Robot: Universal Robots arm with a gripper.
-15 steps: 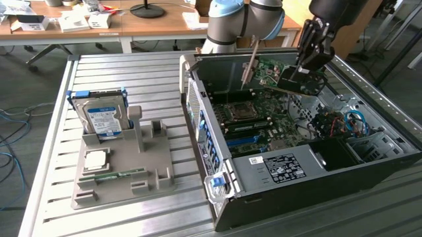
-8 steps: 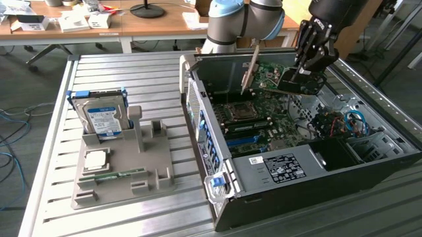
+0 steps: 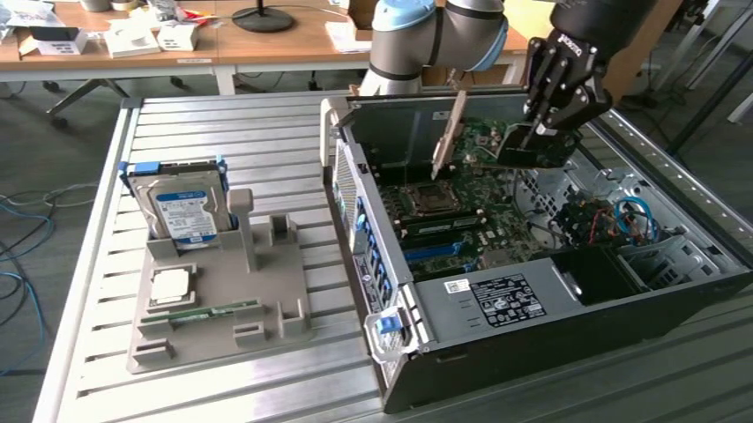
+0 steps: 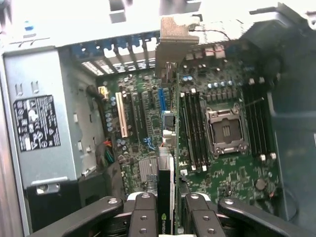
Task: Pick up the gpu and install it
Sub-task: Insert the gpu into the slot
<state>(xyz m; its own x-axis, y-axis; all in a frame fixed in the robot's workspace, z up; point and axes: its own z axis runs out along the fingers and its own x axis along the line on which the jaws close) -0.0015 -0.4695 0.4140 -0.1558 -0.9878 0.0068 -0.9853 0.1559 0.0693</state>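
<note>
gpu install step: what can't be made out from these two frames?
- Whether the gpu is seated: the wrist view sees it edge-on, so it hides the slot beneath. In the exterior view, the slot beneath the card can't be made out either.
- Text on the case label: too small in the exterior view.
- Print on the hard drive: too small in the exterior view.

Open computer case (image 3: 565,300) sits on tabletop (image 3: 235,123), exterior view's right. Parts holder (image 3: 282,300) at exterior view's left, apart from case. Hard drive (image 3: 182,211) upright at holder's far end; CPU (image 3: 172,286) and memory stick (image 3: 200,311) nearer. gpu (image 3: 446,132) on edge over motherboard (image 3: 500,251) inside case, clamped in claw (image 3: 535,145). Desk (image 3: 282,44) behind.
</note>
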